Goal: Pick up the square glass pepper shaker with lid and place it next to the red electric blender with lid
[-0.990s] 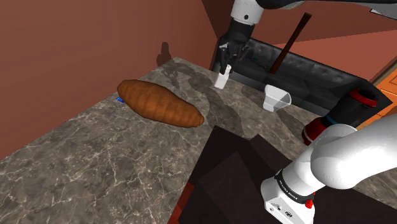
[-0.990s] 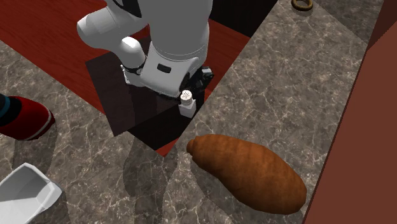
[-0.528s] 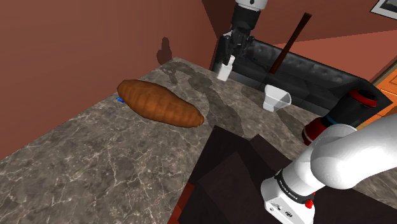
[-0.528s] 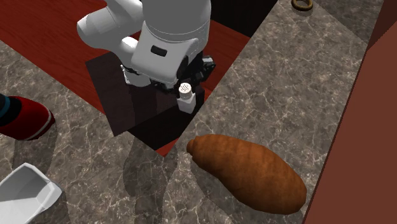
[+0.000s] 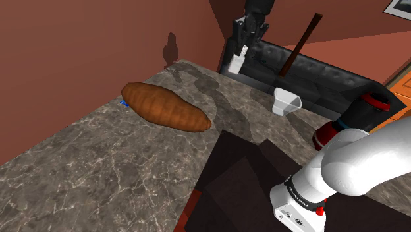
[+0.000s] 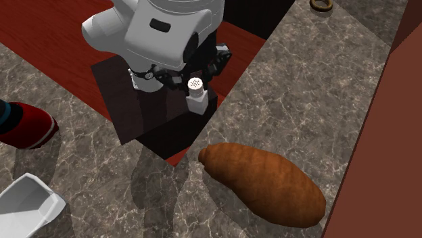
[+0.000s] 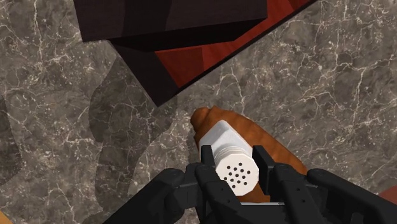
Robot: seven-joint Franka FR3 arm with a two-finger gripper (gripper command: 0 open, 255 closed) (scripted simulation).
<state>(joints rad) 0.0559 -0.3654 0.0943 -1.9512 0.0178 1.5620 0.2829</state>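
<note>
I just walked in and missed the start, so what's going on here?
The arm's black gripper is shut on a small white shaker with a holed lid, holding it in the air above the marbled counter. A brown loaf-shaped thing lies on that counter. The red blender stands apart, near a white container; the shaker is not yet beside it.

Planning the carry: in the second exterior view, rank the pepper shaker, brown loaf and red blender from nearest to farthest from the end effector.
1. Pepper shaker, clasped in the end effector.
2. Brown loaf, lower right on the counter.
3. Red blender, left edge.
</note>
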